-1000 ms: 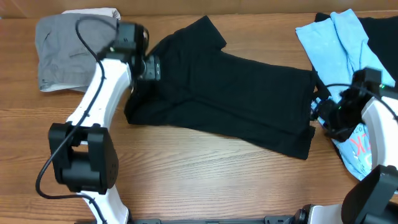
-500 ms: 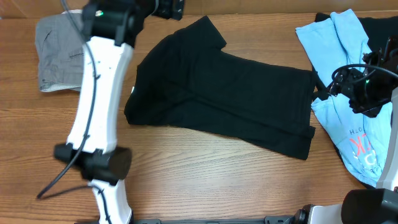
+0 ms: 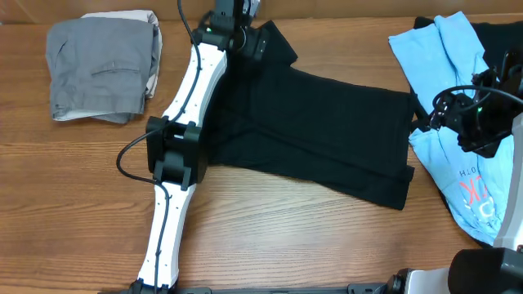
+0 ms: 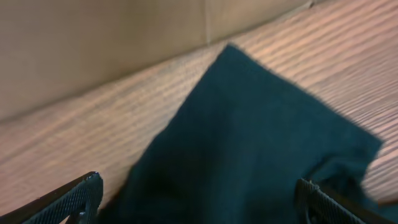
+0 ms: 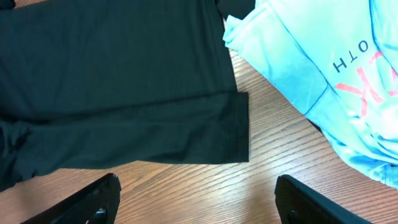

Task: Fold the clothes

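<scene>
The black T-shirt (image 3: 319, 131) lies spread flat across the middle of the table. My left gripper (image 3: 261, 45) reaches to its far sleeve (image 4: 249, 137). It is open, with fingers (image 4: 78, 196) wide on either side of the cloth and nothing pinched. My right gripper (image 3: 433, 122) hovers at the shirt's right hem (image 5: 155, 143). It is also open, and bare wood shows between its fingertips (image 5: 199, 202). The light blue tee (image 3: 453, 73) with red lettering lies crumpled just right of that hem (image 5: 311, 62).
Folded grey trousers (image 3: 102, 69) sit at the back left on something white. Another black garment (image 3: 498, 33) lies in the back right corner behind the blue tee. A cardboard wall (image 4: 93, 50) runs along the table's far edge.
The left arm moved from the shirt's left shoulder area and stretched to the far sleeve, jaws opening wide. The right gripper drew back from the hem, up and to the right, and opened.
</scene>
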